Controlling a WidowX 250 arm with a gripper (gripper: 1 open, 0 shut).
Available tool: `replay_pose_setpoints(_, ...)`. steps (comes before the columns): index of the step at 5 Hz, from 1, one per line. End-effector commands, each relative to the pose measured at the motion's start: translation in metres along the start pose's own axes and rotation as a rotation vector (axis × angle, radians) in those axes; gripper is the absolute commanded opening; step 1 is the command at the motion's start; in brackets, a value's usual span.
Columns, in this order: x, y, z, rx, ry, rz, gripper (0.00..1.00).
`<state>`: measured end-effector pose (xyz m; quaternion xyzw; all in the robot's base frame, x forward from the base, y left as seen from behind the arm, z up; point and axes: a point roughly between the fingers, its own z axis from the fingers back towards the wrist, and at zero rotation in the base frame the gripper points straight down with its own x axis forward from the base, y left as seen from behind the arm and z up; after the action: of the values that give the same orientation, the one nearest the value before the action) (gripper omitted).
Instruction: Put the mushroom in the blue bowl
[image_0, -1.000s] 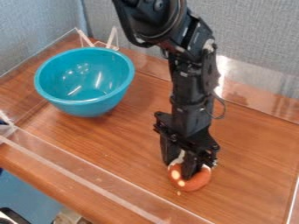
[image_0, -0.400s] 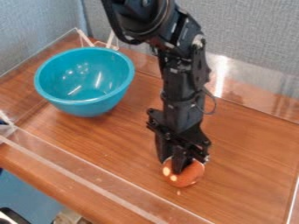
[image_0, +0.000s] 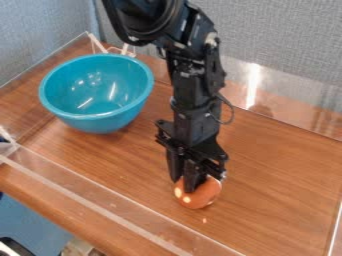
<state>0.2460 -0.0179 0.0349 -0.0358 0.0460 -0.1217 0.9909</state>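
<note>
Against the frame a second earlier, we saw that the arm (image_0: 191, 90) had shifted toward the left of the picture, and the mushroom (image_0: 197, 195) had gone with it: both now sat nearer the middle of the front edge than before. The arm's upper part also leaned further toward the left and upper part of the picture.

Nearest to us ran the clear front wall (image_0: 94, 205) of the low enclosure, standing along the wooden surface (image_0: 287, 175). Just behind it we found the mushroom, its reddish-brown cap low against the surface; whether it rested there or was lifted a little, we could not tell. The claw (image_0: 195, 186) pointed straight down directly over it, with its dark fingers (image_0: 179, 180) reaching down on either side of the cap. The fingers stood close against the mushroom, and we took the claw to be clamped on it, though the contact itself was too small to make out clearly.

Farther back and to the left stood the blue bowl (image_0: 94, 92), upright, well apart from the claw and the mushroom. It had kept its place since the earlier frame.
</note>
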Motion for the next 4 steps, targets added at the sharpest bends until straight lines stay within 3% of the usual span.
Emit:
replay_pose_setpoints(1,0.002,0.006,0.025,0.005,-0.069,0.011,0.00)
replay_pose_setpoints(4,-0.001,0.004,0.057,-0.005,-0.123,0.019,0.00)
